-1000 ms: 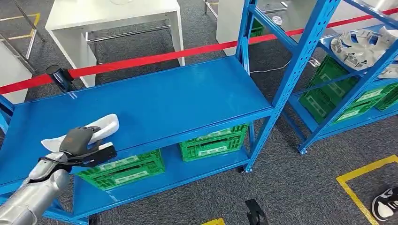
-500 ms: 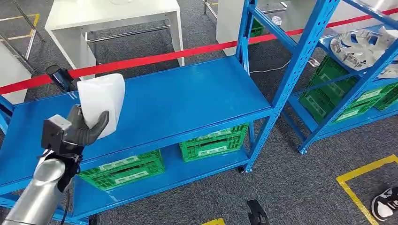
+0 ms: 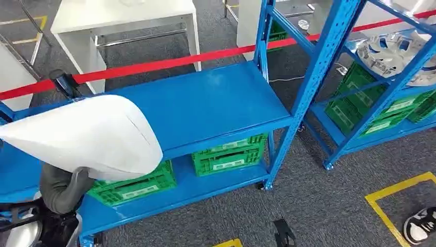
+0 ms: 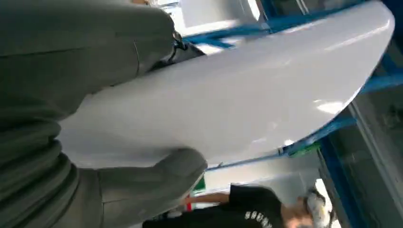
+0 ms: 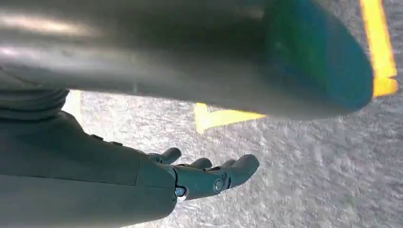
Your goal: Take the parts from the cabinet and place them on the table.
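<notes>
Left hand (image 4: 128,190) is gripping the white part (image 3: 87,136), which is blocking much of the blue shelf (image 3: 205,105). Green crates (image 3: 231,154) are sitting below; right hand (image 5: 209,175) is hanging loose, holding nothing.

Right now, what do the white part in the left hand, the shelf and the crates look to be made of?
White part: likely glossy moulded plastic or painted panel; smooth curved shell with bright highlights in the left wrist view, gripped by the left hand.
Shelf: seemingly blue-painted metal; thin flat deck, perforated uprights.
Green crates: probably matte plastic; slotted lattice walls.
</notes>
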`<state>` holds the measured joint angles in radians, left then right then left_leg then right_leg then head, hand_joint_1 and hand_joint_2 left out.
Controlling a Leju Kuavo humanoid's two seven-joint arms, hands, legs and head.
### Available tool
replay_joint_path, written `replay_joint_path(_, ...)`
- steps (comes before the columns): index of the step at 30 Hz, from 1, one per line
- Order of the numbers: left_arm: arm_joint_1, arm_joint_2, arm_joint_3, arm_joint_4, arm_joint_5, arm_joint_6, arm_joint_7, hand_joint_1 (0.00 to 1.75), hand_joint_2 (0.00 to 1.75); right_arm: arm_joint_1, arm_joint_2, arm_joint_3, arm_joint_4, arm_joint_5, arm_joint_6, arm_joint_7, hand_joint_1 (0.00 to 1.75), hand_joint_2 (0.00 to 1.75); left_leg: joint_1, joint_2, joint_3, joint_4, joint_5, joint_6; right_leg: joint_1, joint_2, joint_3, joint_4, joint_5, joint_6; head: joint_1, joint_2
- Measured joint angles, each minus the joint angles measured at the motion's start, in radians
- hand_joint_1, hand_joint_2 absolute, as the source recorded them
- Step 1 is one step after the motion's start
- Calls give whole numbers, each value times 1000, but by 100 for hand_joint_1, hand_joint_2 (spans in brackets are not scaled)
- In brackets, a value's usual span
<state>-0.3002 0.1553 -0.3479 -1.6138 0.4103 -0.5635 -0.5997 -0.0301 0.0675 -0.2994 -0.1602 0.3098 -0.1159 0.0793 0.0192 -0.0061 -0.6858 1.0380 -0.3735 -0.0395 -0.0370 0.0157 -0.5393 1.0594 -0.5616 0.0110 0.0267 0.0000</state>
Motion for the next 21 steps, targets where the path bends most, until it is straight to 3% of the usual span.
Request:
replay_joint_path(3, 79, -7, 26, -64, -89, 56, -17, 175, 175, -1, 3, -16, 0, -7, -7, -3, 0, 0, 6, 0, -11, -7, 8, -17, -1, -5, -24, 10, 19, -33, 0, 0)
replay_joint_path(4, 108, -8, 35, -85, -126, 81, -27, 175, 175, -1, 4, -20, 0, -10, -7, -3, 0, 0, 6, 1, -19, 16, -40, -19, 0, -5, -33, 9, 29, -41, -3, 0)
replay_joint_path(6, 167, -9, 53, -124, -206, 137, -55, 175, 175, 2, 7, -21, 0, -8, -3, -2, 0, 0, 4, 1, -44, 138, -172, -20, 3, -5, -53, 7, 50, -48, -4, 0)
replay_joint_path(7, 194, -10, 61, -142, -234, 159, -66, 175, 175, 4, 9, -21, 0, -7, -2, 0, 0, 0, 2, 1, -58, 215, -219, -20, 7, -6, -62, 7, 59, -50, -5, 0)
replay_joint_path(8, 220, -11, 65, -155, -247, 173, -74, 175, 175, 5, 12, -21, 0, -3, -2, 6, 0, 0, 1, 1, -62, 275, -241, -18, 11, -9, -75, 7, 68, -52, -5, 0)
replay_joint_path(9, 242, -11, 69, -167, -259, 185, -77, 175, 175, 6, 13, -21, 0, -2, -3, 14, 0, 0, -1, 2, -48, 291, -235, -12, 16, -10, -86, 8, 77, -52, -5, 0)
replay_joint_path(10, 263, -13, 74, -180, -268, 195, -77, 175, 175, 7, 15, -21, 0, 0, -3, 19, 0, 0, -4, 1, -15, 268, -215, -4, 20, -12, -96, 8, 85, -52, -5, 0)
replay_joint_path(12, 292, -14, 88, -207, -271, 208, -78, 175, 175, 7, 18, -21, 0, 1, 0, 18, 0, 0, -20, 0, 111, 111, -168, 27, 30, -12, -114, 8, 101, -53, -5, 0)
replay_joint_path(13, 300, -14, 94, -220, -271, 209, -81, 175, 175, 5, 21, -21, 0, 1, 1, 17, 0, 0, -31, 1, 174, 23, -180, 45, 27, -14, -115, 8, 107, -53, -3, 0)
replay_joint_path(14, 311, -13, 101, -231, -270, 211, -83, 175, 175, 6, 27, -21, 0, 1, 1, 15, 0, 0, -33, 8, 205, -18, -198, 49, 33, -14, -116, 7, 114, -47, -2, 0)
replay_joint_path(15, 327, -11, 110, -241, -263, 211, -91, 175, 175, 6, 27, -21, 0, 0, 0, 14, 0, 0, -40, 10, 196, -19, -177, 39, 24, -16, -109, -2, 121, -39, -4, 0)
replay_joint_path(17, 343, -3, 123, -243, -255, 217, -96, 175, 175, 6, 31, -22, 0, -2, 8, 16, 0, 0, -45, 8, 192, -29, -168, 46, 19, -17, -105, -15, 138, -26, -5, 0)
replay_joint_path(18, 351, -3, 126, -244, -253, 219, -97, 175, 175, 8, 32, -22, 0, -2, 18, 13, 0, 0, -38, 9, 191, -46, -149, 51, 25, -16, -107, -20, 145, -18, -5, 0)
replay_joint_path(19, 357, -3, 131, -244, -252, 223, -99, 175, 175, 8, 31, -23, 0, -3, 27, 9, 0, 0, -31, 16, 188, -56, -132, 53, 22, -15, -113, -5, 116, -16, -4, 0)
replay_joint_path(20, 360, -2, 134, -244, -252, 227, -98, 175, 175, 8, 31, -24, 0, -3, 36, 3, 0, 0, -30, 14, 173, -57, -121, 62, 23, -15, -126, 35, 55, -14, -3, 0)
replay_joint_path(21, 366, -3, 136, -244, -252, 233, -99, 175, 175, 7, 32, -26, 0, -5, 44, -7, 0, 0, -30, 14, 162, -56, -110, 62, 22, -15, -143, 100, -9, -9, -3, 0)
